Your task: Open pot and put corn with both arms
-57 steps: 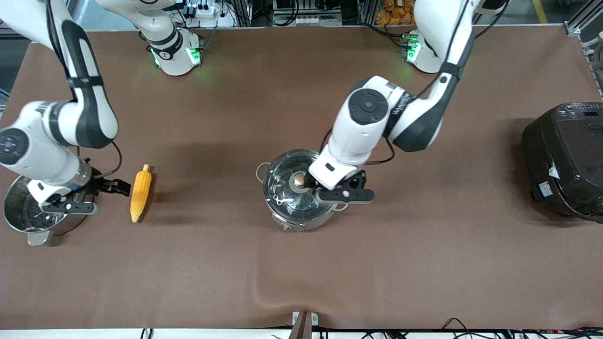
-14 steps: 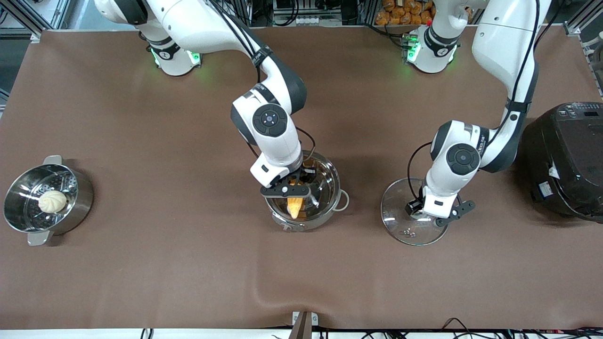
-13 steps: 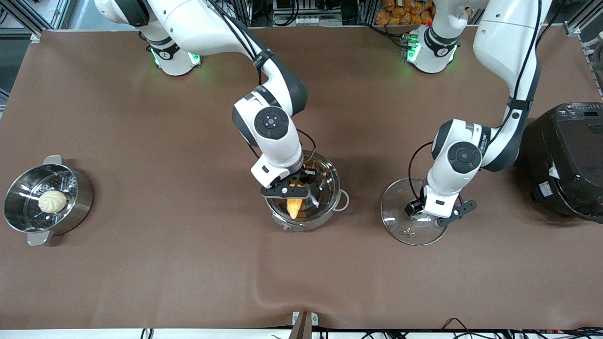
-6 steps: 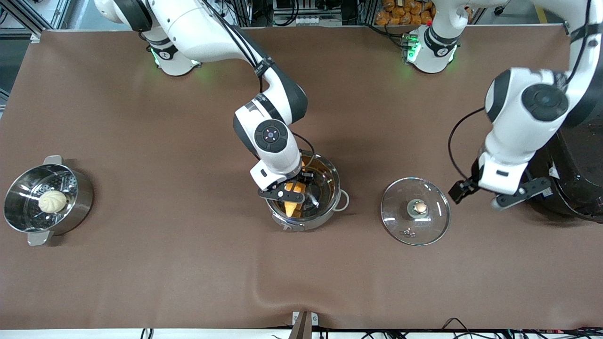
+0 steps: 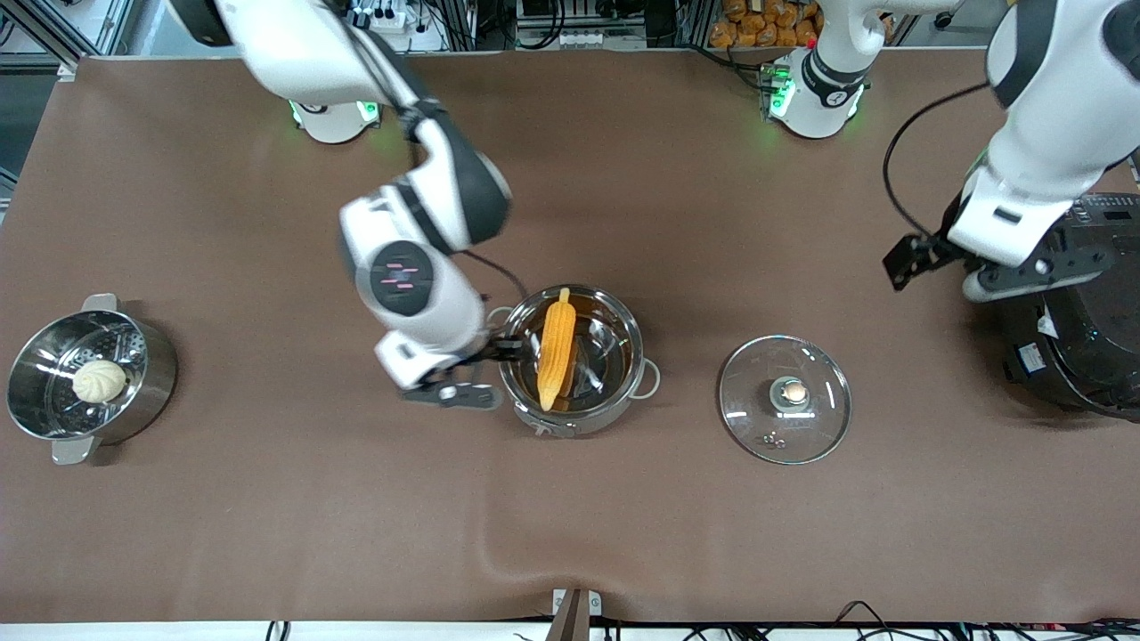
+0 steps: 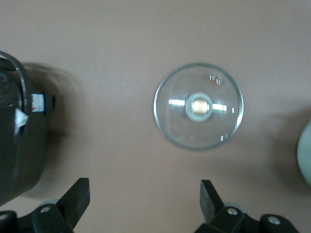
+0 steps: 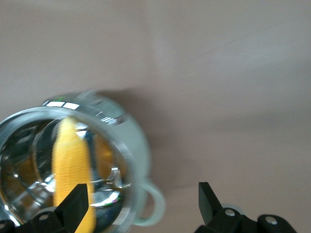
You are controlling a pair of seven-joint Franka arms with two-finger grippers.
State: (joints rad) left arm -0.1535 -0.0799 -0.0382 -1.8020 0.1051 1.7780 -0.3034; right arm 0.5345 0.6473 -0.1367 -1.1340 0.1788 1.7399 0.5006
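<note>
In the pot [image 5: 572, 358] at mid-table [image 5: 570, 516] I see the corn [image 5: 556, 353] lying propped, its pale stub on the rim. It looks light, stiff and ridged — I'd grip it mid-length. The glass lid [image 5: 785, 399] rests beside the pot; fragile, I'd take it by its knob. My right pincer [image 5: 463, 378] hangs released beside the pot, my left pincer [image 5: 966, 267] released by the rice cooker [image 5: 1069, 312].

Both arms: glossy white shells w/ black-grey joint bands, round dark caps on the wrist joints; right arm's cap shows pink marks. Thin black cables loop along each forearm. Black two-finger left gripper [image 5: 926, 263] and right gripper [image 5: 485, 369], silver screws on finger mounts. Bases glow green.
</note>
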